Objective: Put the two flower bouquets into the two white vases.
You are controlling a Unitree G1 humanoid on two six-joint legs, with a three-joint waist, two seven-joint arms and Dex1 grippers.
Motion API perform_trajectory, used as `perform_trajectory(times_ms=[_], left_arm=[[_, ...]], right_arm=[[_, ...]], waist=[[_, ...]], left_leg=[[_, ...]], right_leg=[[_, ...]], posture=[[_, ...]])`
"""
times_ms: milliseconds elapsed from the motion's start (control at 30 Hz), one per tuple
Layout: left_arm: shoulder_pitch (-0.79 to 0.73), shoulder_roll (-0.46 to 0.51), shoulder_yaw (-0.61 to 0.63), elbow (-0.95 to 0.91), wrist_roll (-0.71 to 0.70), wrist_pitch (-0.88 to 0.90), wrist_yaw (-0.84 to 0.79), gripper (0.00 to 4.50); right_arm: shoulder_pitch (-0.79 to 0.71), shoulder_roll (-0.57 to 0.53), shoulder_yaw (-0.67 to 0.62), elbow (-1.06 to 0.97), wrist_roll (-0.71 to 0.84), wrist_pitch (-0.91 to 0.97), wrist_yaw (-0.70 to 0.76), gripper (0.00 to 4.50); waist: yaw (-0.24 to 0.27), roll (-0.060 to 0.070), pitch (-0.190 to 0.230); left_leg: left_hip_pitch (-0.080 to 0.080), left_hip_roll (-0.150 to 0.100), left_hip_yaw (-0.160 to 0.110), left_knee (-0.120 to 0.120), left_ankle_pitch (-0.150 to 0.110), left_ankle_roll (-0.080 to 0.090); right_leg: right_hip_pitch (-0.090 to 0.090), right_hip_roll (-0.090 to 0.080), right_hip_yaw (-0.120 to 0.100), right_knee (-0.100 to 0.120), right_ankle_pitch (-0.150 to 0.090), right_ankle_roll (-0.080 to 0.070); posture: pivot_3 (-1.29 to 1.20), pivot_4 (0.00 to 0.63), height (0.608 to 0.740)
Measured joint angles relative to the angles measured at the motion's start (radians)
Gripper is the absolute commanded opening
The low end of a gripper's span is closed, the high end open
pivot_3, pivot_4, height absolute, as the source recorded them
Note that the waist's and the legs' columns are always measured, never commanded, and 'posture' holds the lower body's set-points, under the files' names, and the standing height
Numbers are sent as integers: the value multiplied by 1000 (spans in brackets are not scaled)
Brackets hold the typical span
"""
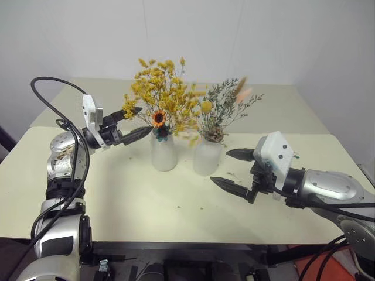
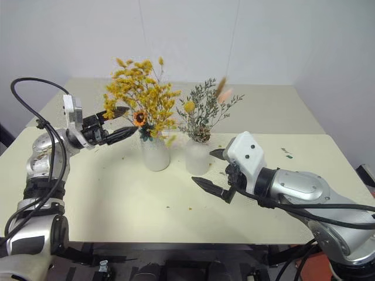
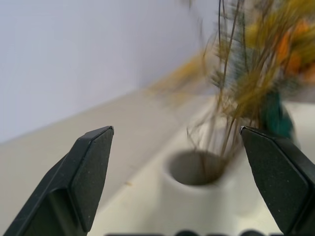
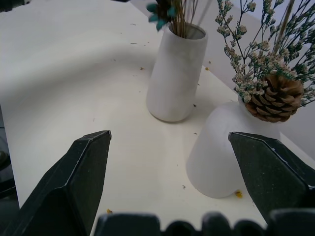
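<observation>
1. My right gripper (image 1: 233, 168) is nearest, hovering well above the cream table (image 1: 146, 205) with its two black fingers spread wide and nothing between them. It points toward the vases from their right.
2. Just past it stands the rounded bottle-shaped vase (image 1: 207, 157). It holds the grey-green bouquet (image 1: 222, 111), with a yellow ball, pinkish plumes and a pine cone (image 4: 274, 97) sitting at the neck.
3. Just beside it, on its left, stands the tapered wide-mouthed vase (image 1: 163, 152), upright and close to its neighbour; I cannot tell whether the two touch. The yellow bouquet (image 1: 161, 93) with its orange sunflower (image 1: 158, 117) stands in it, brown stems down inside the mouth.
4. My left gripper (image 1: 137, 123) is raised at flower height, just left of the yellow bouquet. Its fingers are wide apart and hold nothing; the upper fingertip is at the edge of the blooms. In my left wrist view the vase mouth and stems sit between the open fingers.
5. Small flecks of dried flower lie scattered on the table around the vases.
</observation>
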Motion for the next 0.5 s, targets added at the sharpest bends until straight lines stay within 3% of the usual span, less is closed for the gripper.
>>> perform_trajectory(times_ms=[200, 500], left_arm=[[21, 8, 0, -53, -31, 18, -1, 4475], [201, 170, 77, -163, -111, 86, -88, 4475]], right_arm=[[-8, 3, 16, 8, -21, -12, 10, 4500], [25, 1, 11, -5, -30, -12, 2, 4500]], waist=[[-11, 0, 0], [-11, 0, 0]], left_leg=[[1, 0, 0, 0, 0, 0], [1, 1, 1, -1, 0, 0]], right_leg=[[0, 0, 0, 1, 0, 0], [0, 0, 1, 0, 0, 0]], posture=[[0, 150, 740], [0, 150, 740]])
